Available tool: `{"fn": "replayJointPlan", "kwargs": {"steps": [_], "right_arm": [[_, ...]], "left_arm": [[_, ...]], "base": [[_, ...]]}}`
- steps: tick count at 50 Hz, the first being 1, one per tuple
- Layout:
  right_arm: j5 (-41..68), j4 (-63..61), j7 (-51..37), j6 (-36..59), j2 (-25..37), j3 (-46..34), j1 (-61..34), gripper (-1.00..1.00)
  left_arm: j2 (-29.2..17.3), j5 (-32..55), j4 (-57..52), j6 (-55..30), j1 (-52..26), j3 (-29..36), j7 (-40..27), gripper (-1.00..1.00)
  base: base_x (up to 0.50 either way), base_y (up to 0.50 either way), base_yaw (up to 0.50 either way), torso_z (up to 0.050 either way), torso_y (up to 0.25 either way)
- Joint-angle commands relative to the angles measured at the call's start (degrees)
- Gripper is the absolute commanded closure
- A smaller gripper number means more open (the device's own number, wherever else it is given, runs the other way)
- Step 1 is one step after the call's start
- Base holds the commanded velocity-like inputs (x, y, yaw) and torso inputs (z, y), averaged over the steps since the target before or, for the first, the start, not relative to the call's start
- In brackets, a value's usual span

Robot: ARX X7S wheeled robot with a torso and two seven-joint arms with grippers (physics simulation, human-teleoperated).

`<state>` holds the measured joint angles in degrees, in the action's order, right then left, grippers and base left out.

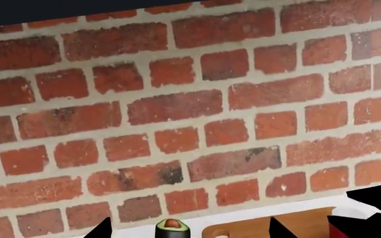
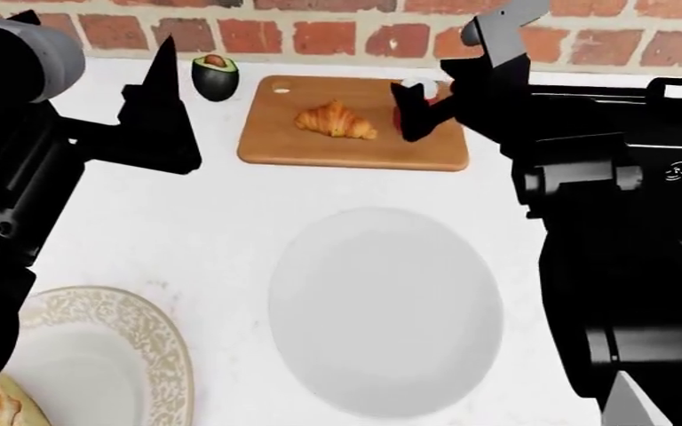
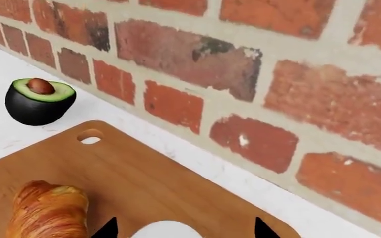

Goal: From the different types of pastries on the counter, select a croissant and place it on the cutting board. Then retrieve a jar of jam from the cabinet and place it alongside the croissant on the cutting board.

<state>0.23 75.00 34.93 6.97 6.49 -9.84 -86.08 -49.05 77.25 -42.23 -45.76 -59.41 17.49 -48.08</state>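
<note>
Golden croissant (image 2: 337,120) lengthwise along cutting board (image 2: 317,142)

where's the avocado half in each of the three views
Head view: the avocado half sits on the counter by the brick wall, just off the cutting board's holed corner.
Left wrist view: at the bottom edge, cut off.
Right wrist view: on the counter beyond the board's hole.
Shared landmark: the board's holed corner.

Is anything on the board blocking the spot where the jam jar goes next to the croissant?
Nothing visible does. The right gripper is open around the jar of jam on the cutting board, with bare wood between it and the croissant. The halved avocado sits off the board, on the counter.
</note>
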Motion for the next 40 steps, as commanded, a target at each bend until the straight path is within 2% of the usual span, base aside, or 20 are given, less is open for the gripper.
{"fn": "replayJointPlan", "kwargs": {"steps": [1,18,19,23,26,31,40], "right_arm": [[0.1,0.0,1.1,-0.6,0.2,0.4,-1.9,-1.0],[2.1,-0.4,8.2,2.7,2.3,3.4,-4.5,-1.0],[2.2,-3.1,8.5,4.3,2.7,3.4,-3.5,-1.0],[3.4,-31.0,9.0,22.0,5.6,4.0,7.2,-1.0],[4.2,-43.3,9.5,29.9,7.2,4.3,11.7,-1.0],[5.2,-55.6,9.3,37.8,9.0,5.4,16.1,-1.0],[7.4,-70.0,7.2,44.4,10.3,9.9,21.2,-1.0]], "left_arm": [[0.0,0.5,0.3,-0.3,-0.7,0.2,0.0,-1.0],[-0.3,-0.1,0.7,-0.3,0.4,0.6,0.0,-1.0],[-0.4,0.0,0.7,-0.3,0.4,0.6,-0.1,-1.0],[-1.0,-0.1,0.6,0.0,1.0,0.2,0.1,-1.0],[-1.1,-0.1,0.7,0.1,1.1,0.1,0.0,-1.0],[-0.9,0.2,0.9,-0.1,0.6,0.2,-0.3,-1.0],[-1.5,1.2,0.9,-0.2,-0.6,-0.5,-0.8,-1.0]], "base": [[0.0,0.0,0.0,0.0,0.246],[0.0,0.0,0.0,0.0,0.25],[0.0,0.0,0.0,0.0,0.25],[0.0,0.0,0.0,0.0,0.25],[0.0,0.0,0.0,0.0,0.25],[0.0,0.0,0.0,0.0,0.219],[0.0,0.0,0.0,0.0,0.008]]}}
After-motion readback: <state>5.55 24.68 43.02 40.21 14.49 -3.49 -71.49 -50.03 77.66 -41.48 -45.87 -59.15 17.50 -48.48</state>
